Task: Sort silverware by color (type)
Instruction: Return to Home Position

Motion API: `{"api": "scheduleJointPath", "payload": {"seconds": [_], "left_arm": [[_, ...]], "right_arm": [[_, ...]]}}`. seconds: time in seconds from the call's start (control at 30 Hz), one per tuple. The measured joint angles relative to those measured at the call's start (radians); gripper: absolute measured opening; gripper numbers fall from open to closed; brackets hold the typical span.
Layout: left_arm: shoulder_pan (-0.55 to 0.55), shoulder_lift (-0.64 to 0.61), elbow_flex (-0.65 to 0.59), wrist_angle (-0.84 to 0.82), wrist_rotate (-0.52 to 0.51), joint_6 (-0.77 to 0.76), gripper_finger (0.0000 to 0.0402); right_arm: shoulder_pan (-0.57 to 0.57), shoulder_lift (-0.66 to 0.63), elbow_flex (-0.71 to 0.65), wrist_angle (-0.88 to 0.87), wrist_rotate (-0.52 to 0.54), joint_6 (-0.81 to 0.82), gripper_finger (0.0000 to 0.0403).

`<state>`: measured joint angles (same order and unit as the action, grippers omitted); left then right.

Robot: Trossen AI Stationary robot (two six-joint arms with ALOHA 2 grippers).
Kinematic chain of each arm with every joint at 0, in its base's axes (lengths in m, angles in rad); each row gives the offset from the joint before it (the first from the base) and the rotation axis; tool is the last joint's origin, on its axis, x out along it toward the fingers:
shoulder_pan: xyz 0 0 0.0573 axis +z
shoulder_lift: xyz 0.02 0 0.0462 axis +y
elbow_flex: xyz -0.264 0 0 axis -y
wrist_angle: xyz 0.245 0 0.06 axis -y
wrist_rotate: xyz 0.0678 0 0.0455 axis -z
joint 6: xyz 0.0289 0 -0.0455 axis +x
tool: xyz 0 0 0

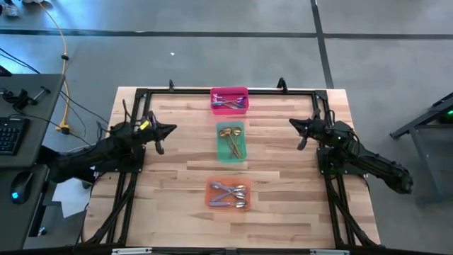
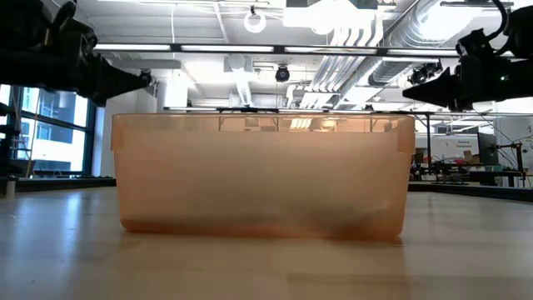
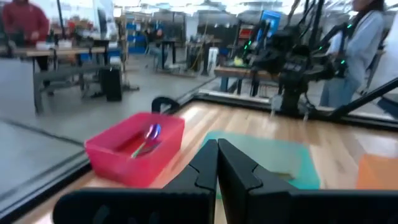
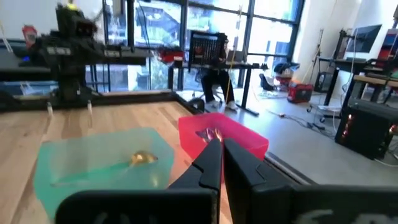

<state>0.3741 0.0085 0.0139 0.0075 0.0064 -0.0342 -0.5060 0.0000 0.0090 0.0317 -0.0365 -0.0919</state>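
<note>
High view: left gripper [image 1: 168, 130] by worktop's left edge, right gripper [image 1: 294, 125] by right edge. Silverware [image 1: 232, 142] lies in pink bin [image 1: 230, 90], green bin [image 1: 220, 152], orange bin [image 1: 228, 181]. Low view: both grippers hang above the worktop. Wrist views: both closed tight, holding nothing.

Bright, even overhead light. High view is flat, w/ only faint soft shadows on the surface [image 1: 177, 177]. Low view: ceiling strip lights [image 2: 208, 48] bloom white, and the orange bin [image 2: 262, 175] is close-up, hazy, glowing through. Wrist views are blurred — left fingers [image 3: 239, 177] out of focus, bkgd smeared. Windows [image 4: 149, 31] backlight the right one.
</note>
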Motion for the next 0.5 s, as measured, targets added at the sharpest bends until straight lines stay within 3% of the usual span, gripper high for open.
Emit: {"api": "scheduleJointPath", "payload": {"seconds": [0.23, 0.37, 0.5], "left_arm": [[-0.011, 0.013, 0.000, -0.006, -0.008, -0.003, 0.0000], [-0.008, 0.017, 0.000, -0.003, -0.019, 0.010, 0.0000], [-0.008, 0.030, 0.000, -0.003, -0.019, 0.023, 0.0001]], "right_arm": [[0.000, 0.001, 0.000, -0.011, 0.007, 0.005, 0.0000], [0.000, 0.005, 0.000, -0.008, 0.091, 0.006, 0.0000], [0.000, 0.007, 0.000, -0.007, 0.103, 0.009, 0.0000]]}}
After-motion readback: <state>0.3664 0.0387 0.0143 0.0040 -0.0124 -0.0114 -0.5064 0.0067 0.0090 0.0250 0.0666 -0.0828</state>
